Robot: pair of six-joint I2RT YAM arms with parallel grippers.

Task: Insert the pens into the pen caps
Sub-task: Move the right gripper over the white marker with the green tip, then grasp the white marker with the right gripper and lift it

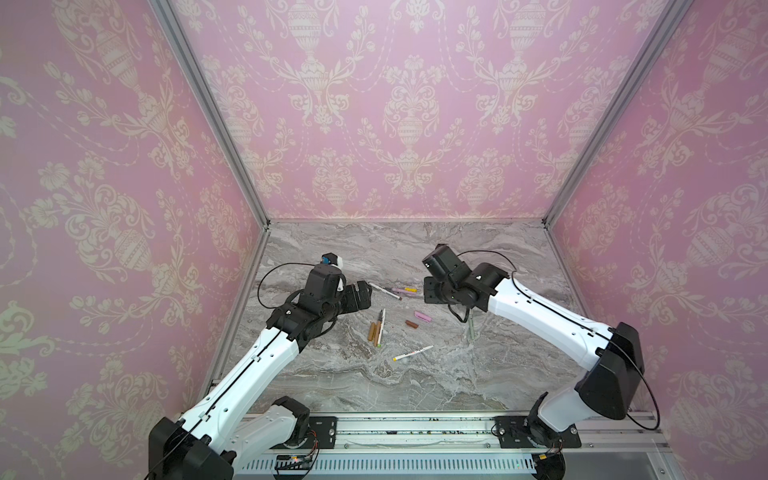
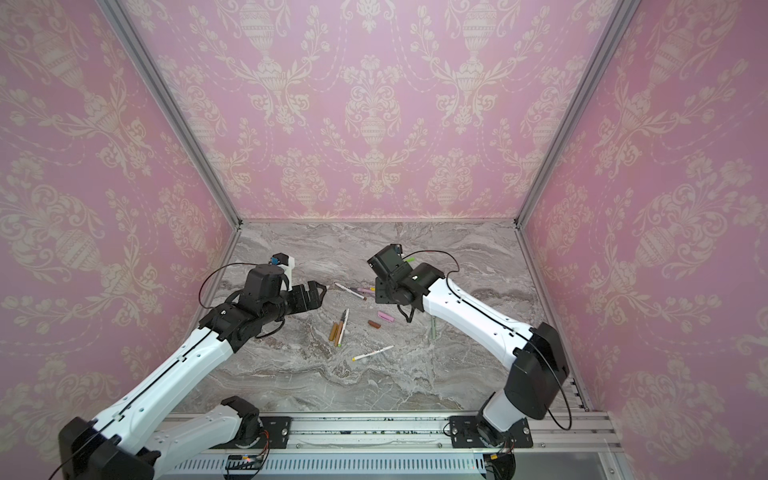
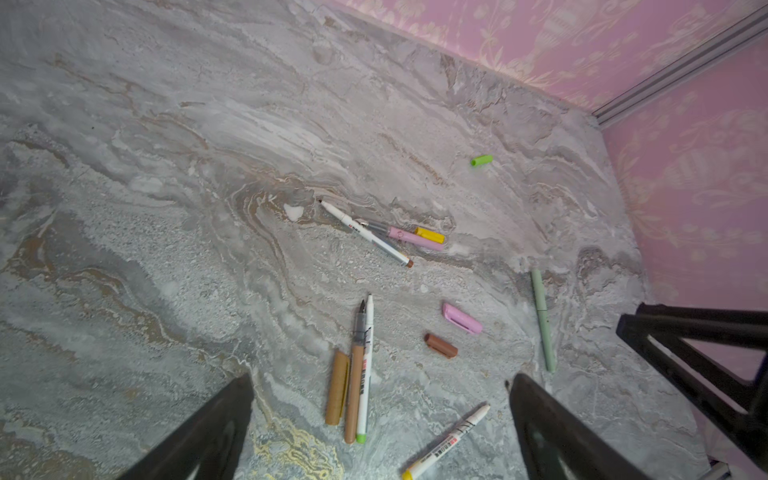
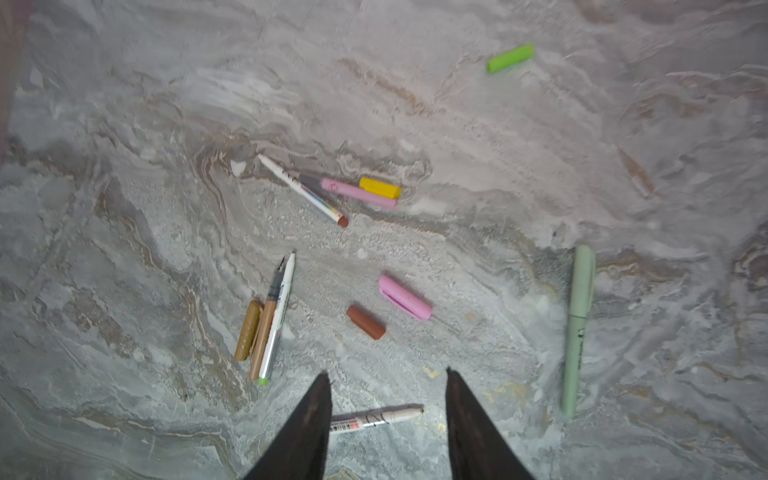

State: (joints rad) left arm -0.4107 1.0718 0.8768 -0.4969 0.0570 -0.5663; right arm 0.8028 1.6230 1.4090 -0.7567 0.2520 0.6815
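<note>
Left tool (image 1: 365,296) wide, right tool (image 4: 387,372) narrower, both empty; short pink plastic cap (image 3: 461,319) needs slim pink pen (image 3: 415,239) entering tip-first.

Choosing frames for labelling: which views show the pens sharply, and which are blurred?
Left wrist view: crisp, printed markings show on the white yellow-ended pen. Right wrist view: soft throughout, the bright green plastic cap smeared. Both top views: evenly lit, no glare, pens tiny.
</note>
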